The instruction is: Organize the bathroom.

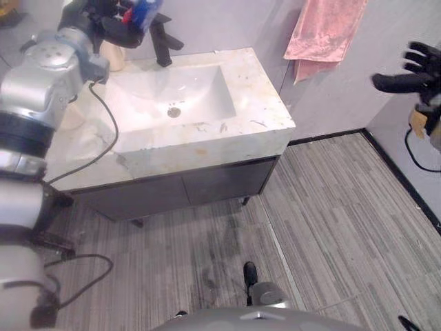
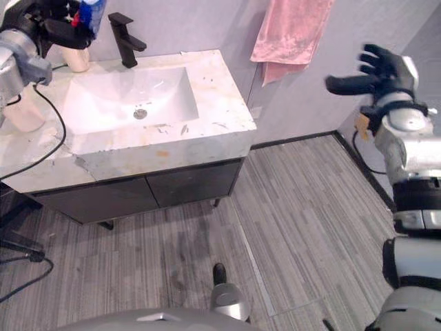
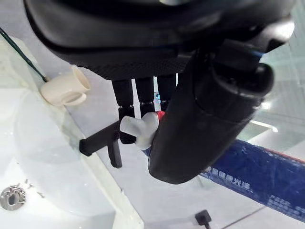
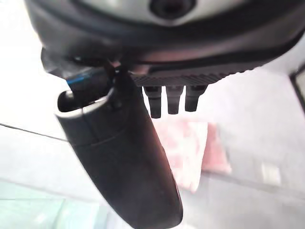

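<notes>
Clamped in left hand (image 3: 200, 119): blue tube with white cap (image 3: 257, 167), above black faucet (image 1: 164, 41); right hand (image 2: 375, 72) spread empty near pink towel (image 2: 293, 31).

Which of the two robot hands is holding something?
The left hand, raised beside the black faucet, grips a blue tube with a white cap. The right hand is open near the pink towel.

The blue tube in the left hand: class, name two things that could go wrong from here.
1. The left hand holds the blue tube above the black faucet; a loose grip could drop it into the sink.
2. Lowering it, the hand may knock the cream cup.
</notes>
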You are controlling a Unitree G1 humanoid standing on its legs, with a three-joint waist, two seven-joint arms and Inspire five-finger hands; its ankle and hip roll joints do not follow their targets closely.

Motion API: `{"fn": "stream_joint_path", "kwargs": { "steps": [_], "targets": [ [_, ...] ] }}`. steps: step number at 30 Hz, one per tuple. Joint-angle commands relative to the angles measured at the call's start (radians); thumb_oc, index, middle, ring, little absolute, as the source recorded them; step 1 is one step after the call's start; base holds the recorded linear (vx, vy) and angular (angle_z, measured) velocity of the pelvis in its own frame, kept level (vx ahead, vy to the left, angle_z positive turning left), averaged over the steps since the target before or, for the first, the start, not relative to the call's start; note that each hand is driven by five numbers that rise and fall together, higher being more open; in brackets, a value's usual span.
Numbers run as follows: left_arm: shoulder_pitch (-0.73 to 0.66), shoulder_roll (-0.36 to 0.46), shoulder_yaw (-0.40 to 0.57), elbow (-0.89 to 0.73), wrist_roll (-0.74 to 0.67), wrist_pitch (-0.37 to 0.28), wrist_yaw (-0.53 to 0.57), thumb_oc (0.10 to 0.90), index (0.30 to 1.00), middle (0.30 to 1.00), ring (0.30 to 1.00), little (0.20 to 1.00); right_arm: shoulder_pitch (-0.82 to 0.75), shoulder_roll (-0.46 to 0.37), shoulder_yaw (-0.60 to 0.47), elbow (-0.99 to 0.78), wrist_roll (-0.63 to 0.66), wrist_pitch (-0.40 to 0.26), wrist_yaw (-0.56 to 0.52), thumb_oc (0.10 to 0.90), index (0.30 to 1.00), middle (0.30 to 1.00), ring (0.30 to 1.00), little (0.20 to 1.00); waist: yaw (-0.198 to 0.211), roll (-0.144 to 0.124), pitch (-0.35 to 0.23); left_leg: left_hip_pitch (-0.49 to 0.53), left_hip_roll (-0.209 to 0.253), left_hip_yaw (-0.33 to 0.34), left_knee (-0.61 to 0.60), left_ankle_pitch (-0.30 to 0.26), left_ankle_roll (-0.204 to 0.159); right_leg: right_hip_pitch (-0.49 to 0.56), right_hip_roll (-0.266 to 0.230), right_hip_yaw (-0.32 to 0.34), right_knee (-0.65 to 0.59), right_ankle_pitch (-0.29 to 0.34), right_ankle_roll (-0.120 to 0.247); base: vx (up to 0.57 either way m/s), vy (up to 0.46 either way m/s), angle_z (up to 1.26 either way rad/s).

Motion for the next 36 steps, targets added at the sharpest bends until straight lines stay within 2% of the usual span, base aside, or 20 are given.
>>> {"fn": "stream_joint_path", "kwargs": {
  "steps": [1,6,10,11,17,21,29,33,36],
  "targets": [
    [-0.162,0.052,0.032,0.031,-0.044,-0.075,-0.037,0.400,0.300,0.300,0.300,0.300,-0.143,-0.017,-0.008,-0.021,0.237,-0.127,0.071,0.800,0.900,0.900,0.900,0.900,0.030,0.026,-0.086,-0.024,-0.045,-0.091,0.041,-0.067,0.057,0.050,0.068,0.003,-0.007,-0.131,0.031,0.00,0.000,0.00],
    [-0.166,0.040,0.006,0.099,-0.062,-0.019,-0.153,0.400,0.300,0.300,0.300,0.300,-0.207,0.068,-0.008,-0.071,0.393,-0.087,0.106,0.800,0.900,0.900,0.900,0.900,0.049,0.031,-0.086,-0.030,-0.049,-0.107,0.049,-0.067,0.057,0.059,0.060,-0.021,-0.008,-0.132,0.035,0.00,-0.010,0.07],
    [-0.158,0.033,-0.004,0.124,-0.072,-0.031,-0.198,0.400,0.300,0.300,0.300,0.300,-0.226,0.122,0.004,-0.113,0.457,-0.077,0.109,0.800,0.900,0.900,0.900,0.900,0.066,0.031,-0.088,-0.039,-0.053,-0.111,0.053,-0.057,0.056,0.056,0.058,-0.030,-0.009,-0.127,0.031,-0.01,-0.019,0.10],
    [-0.158,0.028,-0.008,0.131,-0.078,-0.029,-0.215,0.400,0.300,0.300,0.300,0.300,-0.235,0.154,0.009,-0.136,0.507,-0.073,0.106,0.800,0.900,0.900,0.900,0.900,0.070,0.032,-0.091,-0.040,-0.052,-0.112,0.053,-0.056,0.055,0.057,0.058,-0.035,-0.009,-0.128,0.031,0.01,-0.020,0.10],
    [-0.168,0.006,-0.020,0.133,-0.107,-0.030,-0.255,0.400,0.300,0.300,0.300,0.300,-0.271,0.220,0.029,-0.169,0.595,-0.051,0.125,0.800,0.900,0.900,0.900,0.900,0.080,0.034,-0.101,-0.039,-0.047,-0.117,0.051,-0.050,0.052,0.063,0.061,-0.036,-0.009,-0.133,0.031,0.04,-0.022,0.05],
    [-0.167,-0.025,-0.026,0.113,-0.143,-0.028,-0.292,0.400,0.300,0.300,0.300,0.300,-0.295,0.241,0.062,-0.170,0.573,-0.044,0.147,0.800,0.900,0.900,0.900,0.900,0.084,0.032,-0.102,-0.047,-0.043,-0.133,0.053,-0.046,0.050,0.070,0.063,-0.025,-0.009,-0.137,0.030,0.04,-0.021,0.04],
    [-0.149,-0.112,-0.038,0.072,-0.150,-0.010,-0.278,0.400,0.300,0.300,0.300,0.300,-0.361,0.281,0.134,-0.121,0.552,-0.050,0.179,0.800,0.900,0.900,0.900,0.900,0.095,0.020,-0.108,-0.053,-0.043,-0.153,0.065,-0.048,0.051,0.081,0.064,-0.023,-0.009,-0.141,0.028,0.03,-0.029,0.08],
    [-0.133,-0.160,-0.033,0.059,-0.164,0.010,-0.268,0.400,0.300,0.300,0.300,0.300,-0.385,0.319,0.173,-0.097,0.531,-0.023,0.208,0.800,0.900,0.900,0.900,0.900,0.100,0.013,-0.117,-0.050,-0.042,-0.160,0.065,-0.048,0.051,0.086,0.067,-0.023,-0.009,-0.144,0.027,0.04,-0.025,0.01],
    [-0.112,-0.198,-0.022,0.035,-0.177,0.037,-0.246,0.400,0.300,0.300,0.300,0.300,-0.377,0.352,0.217,-0.103,0.461,-0.003,0.245,0.800,0.900,0.900,0.900,0.900,0.103,0.007,-0.120,-0.052,-0.039,-0.166,0.072,-0.047,0.051,0.091,0.066,-0.022,-0.009,-0.145,0.024,0.02,-0.013,0.00]
  ]
}}
